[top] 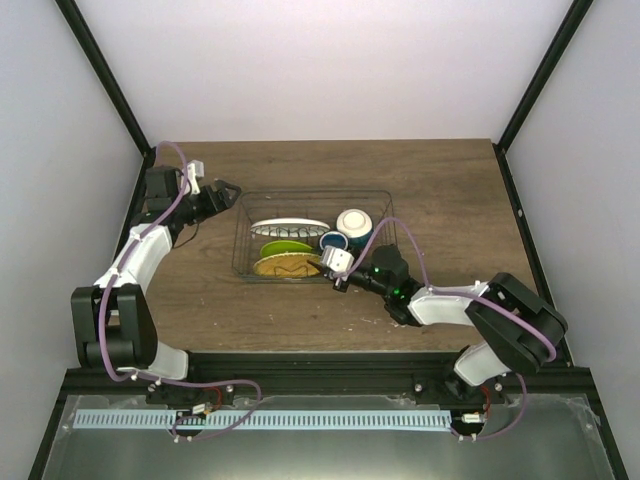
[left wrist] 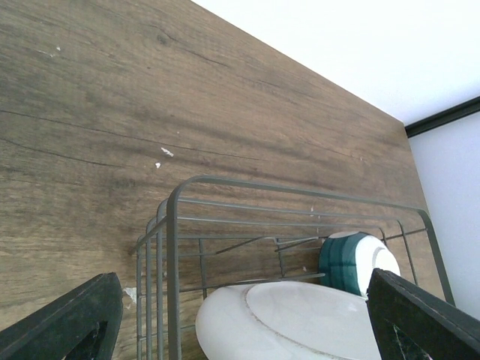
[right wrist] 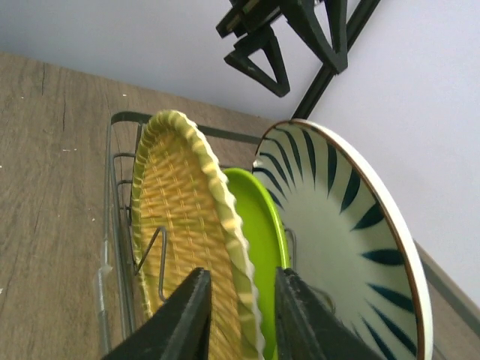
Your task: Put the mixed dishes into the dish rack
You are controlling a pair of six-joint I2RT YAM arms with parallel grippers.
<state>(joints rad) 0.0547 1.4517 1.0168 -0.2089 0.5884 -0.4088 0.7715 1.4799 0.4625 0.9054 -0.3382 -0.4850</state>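
Showing the right gripper (right wrist: 241, 274) narrowly parted astride the yellow plate's (right wrist: 262, 225) rim, grip uncertain, the plate standing on edge between dish rack (top: 238, 240) wires at centre; left gripper (top: 225, 190) gapes empty, kept clear at upper left.

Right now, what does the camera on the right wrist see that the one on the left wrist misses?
Only the right wrist view: the lime-green plate, the yellow plate standing on edge with the right gripper astride its rim, and the black stripes on the white plate. Only the left wrist view: the small bowl. Both: the left gripper, fingers wide apart, the dish rack, that white plate (the left sees its plain back) and the wooden table.
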